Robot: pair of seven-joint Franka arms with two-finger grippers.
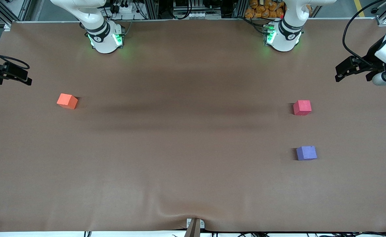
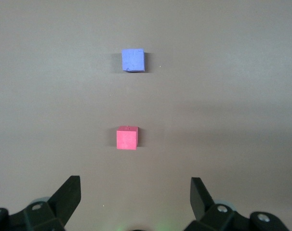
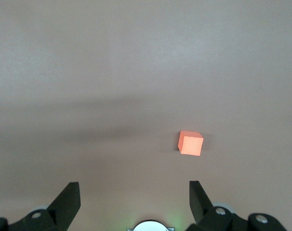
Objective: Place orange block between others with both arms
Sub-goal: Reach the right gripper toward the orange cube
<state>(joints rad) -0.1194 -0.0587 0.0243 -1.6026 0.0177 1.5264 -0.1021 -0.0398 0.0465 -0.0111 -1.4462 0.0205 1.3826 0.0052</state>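
The orange block [image 1: 67, 101] [image 3: 191, 143] lies on the brown table toward the right arm's end. At the left arm's end lie the others: a red-pink cube [image 1: 302, 107] [image 2: 127, 138] and, nearer the front camera, a purple-blue cube [image 1: 306, 153] [image 2: 133, 60], with a gap of bare table between them. My right gripper [image 1: 28, 80] [image 3: 135, 195] hangs open and empty at the table's edge on the right arm's end. My left gripper [image 1: 339, 75] [image 2: 135, 192] hangs open and empty at the left arm's end. Neither gripper touches a cube.
The two arm bases [image 1: 106, 39] [image 1: 283, 38] stand along the table's edge farthest from the front camera. The brown table cover [image 1: 186, 138] has a small wrinkle by a bracket [image 1: 194, 225] at the edge nearest the front camera.
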